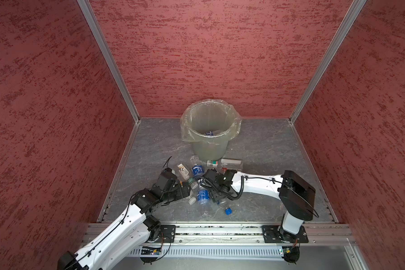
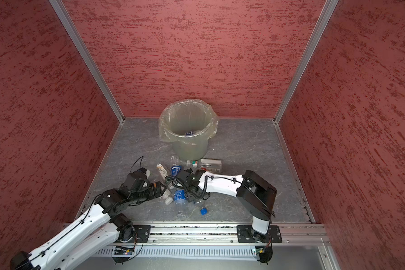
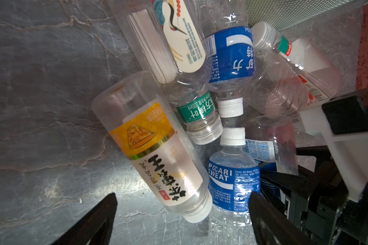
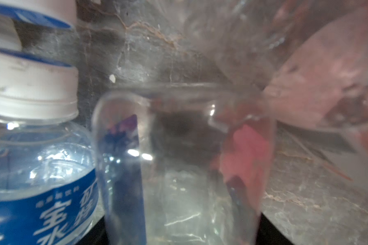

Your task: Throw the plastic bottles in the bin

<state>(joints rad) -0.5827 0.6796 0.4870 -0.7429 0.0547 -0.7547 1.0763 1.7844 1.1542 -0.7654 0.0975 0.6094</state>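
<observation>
The grey-green bin [image 1: 208,149] with its clear liner stands at the back; a blue-labelled bottle [image 1: 209,133] lies inside. Several plastic bottles lie in a heap on the floor in front of it. My left gripper [image 3: 183,214] is open and low at the heap's left side. The capped end of a yellow-labelled bottle [image 3: 153,148] and a blue Pocari bottle [image 3: 232,182] lie between its fingers [image 3: 106,212]. My right gripper [image 1: 216,201] comes in from the right. It is part open around a clear bottle [image 4: 183,169] that fills the space between its jaws.
More bottles lie toward the bin: a crane-labelled one [image 3: 179,38], a blue-labelled one [image 3: 229,57], a green-labelled one [image 3: 198,110] and a red-and-white one [image 1: 232,163]. A blue cap [image 1: 228,211] shows near the front rail [image 1: 220,230]. Red walls enclose the grey floor [image 1: 267,145].
</observation>
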